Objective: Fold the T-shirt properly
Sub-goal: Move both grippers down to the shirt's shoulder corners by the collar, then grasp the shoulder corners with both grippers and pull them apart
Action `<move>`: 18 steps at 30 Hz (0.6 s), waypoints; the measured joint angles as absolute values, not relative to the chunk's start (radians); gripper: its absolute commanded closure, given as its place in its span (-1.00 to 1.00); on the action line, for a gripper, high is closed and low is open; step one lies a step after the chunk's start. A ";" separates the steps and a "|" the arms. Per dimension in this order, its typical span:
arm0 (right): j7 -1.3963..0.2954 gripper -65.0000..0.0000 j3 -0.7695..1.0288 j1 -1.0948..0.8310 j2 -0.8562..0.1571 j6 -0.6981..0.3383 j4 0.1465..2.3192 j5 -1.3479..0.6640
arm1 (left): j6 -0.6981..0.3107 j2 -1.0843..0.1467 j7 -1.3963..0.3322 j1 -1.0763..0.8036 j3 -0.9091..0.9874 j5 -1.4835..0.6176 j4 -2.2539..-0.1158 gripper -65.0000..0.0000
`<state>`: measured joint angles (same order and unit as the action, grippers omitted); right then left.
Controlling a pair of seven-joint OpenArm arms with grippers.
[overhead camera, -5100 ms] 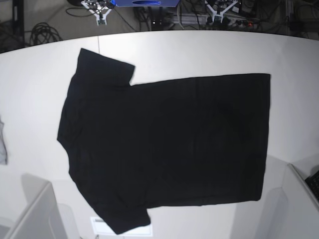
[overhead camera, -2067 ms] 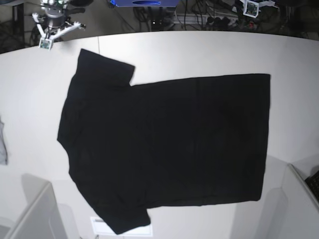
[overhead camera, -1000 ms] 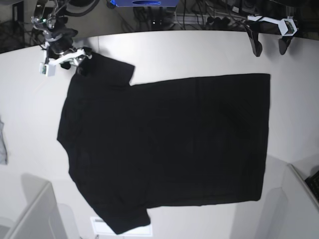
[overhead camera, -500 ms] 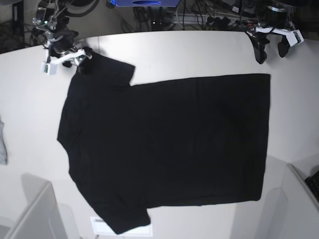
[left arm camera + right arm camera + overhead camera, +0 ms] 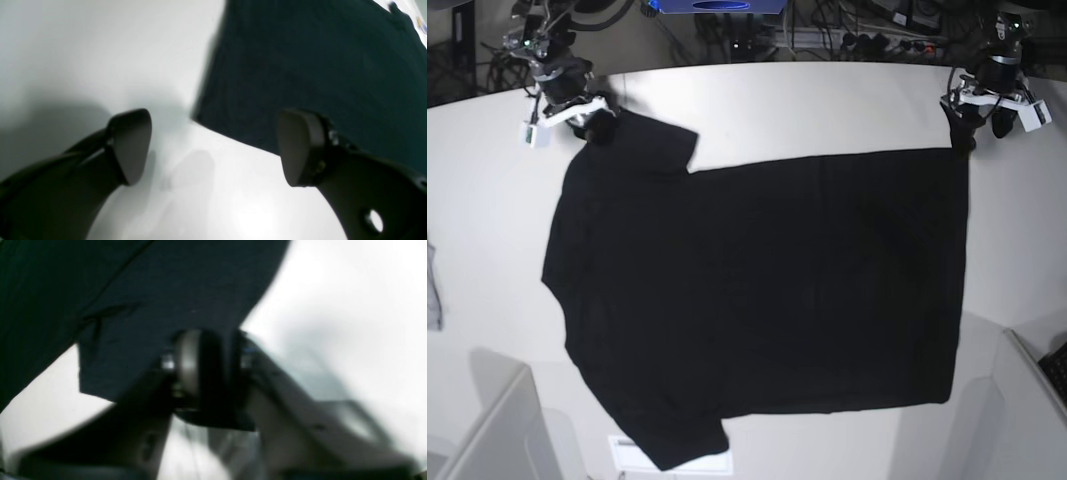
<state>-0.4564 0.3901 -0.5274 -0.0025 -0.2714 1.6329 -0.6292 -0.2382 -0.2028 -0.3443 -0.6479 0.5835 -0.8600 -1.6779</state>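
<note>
The black T-shirt (image 5: pixel 757 280) lies flat on the white table (image 5: pixel 827 100), collar end to the left and hem to the right. My right gripper (image 5: pixel 592 125) is at the far sleeve's outer corner. In the right wrist view its jaws (image 5: pixel 213 366) are still closing with the dark sleeve cloth (image 5: pixel 150 290) between them, though the picture is blurred. My left gripper (image 5: pixel 980 128) is at the far hem corner. The left wrist view shows it open (image 5: pixel 217 146), fingers wide apart, with the T-shirt's corner (image 5: pixel 317 66) just beyond the gap.
A grey cloth scrap (image 5: pixel 432 290) lies at the left table edge. Grey box walls stand at the lower left (image 5: pixel 487 430) and lower right (image 5: pixel 1027 400). Cables and equipment crowd the floor behind the table.
My right gripper's jaws are closing on the sleeve corner. The left arm has moved up to the hem corner, now open.
</note>
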 measured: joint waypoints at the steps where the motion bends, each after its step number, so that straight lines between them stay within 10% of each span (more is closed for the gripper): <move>1: -0.456 1.00 0.390 -0.526 -0.002 -0.271 1.626 -0.633 | -0.242 -0.190 -0.386 -0.627 0.608 -0.860 -1.663 -0.76; 18: -0.463 1.00 0.390 -0.525 -0.002 -0.271 1.626 -0.637 | -0.269 -0.199 -0.455 -0.447 0.521 -0.868 -1.512 -0.75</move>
